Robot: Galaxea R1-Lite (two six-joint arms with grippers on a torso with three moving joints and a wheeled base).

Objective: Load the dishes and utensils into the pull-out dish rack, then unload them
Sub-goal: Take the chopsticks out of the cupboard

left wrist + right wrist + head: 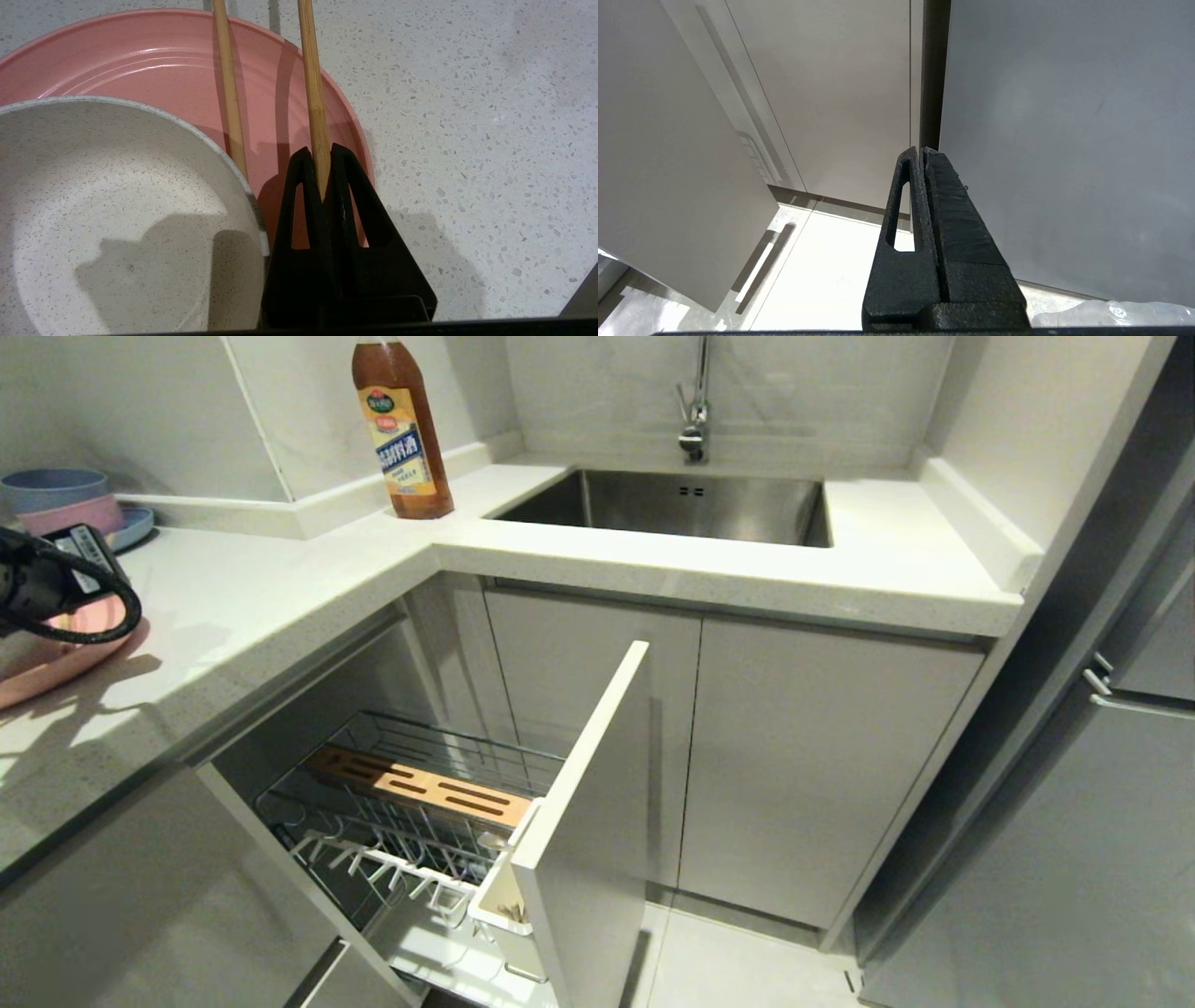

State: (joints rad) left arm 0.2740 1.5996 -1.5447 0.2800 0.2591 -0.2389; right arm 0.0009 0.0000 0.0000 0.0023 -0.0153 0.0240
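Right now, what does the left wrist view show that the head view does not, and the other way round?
Only the left wrist view shows the left gripper shut on one chopstick, the second chopstick lying beside it over the pink plate, and the cream-white bowl sitting on that plate.

Only the head view shows the pulled-out dish rack with its wooden block, the sink and a sauce bottle.

Both show the pink plate and the speckled countertop.
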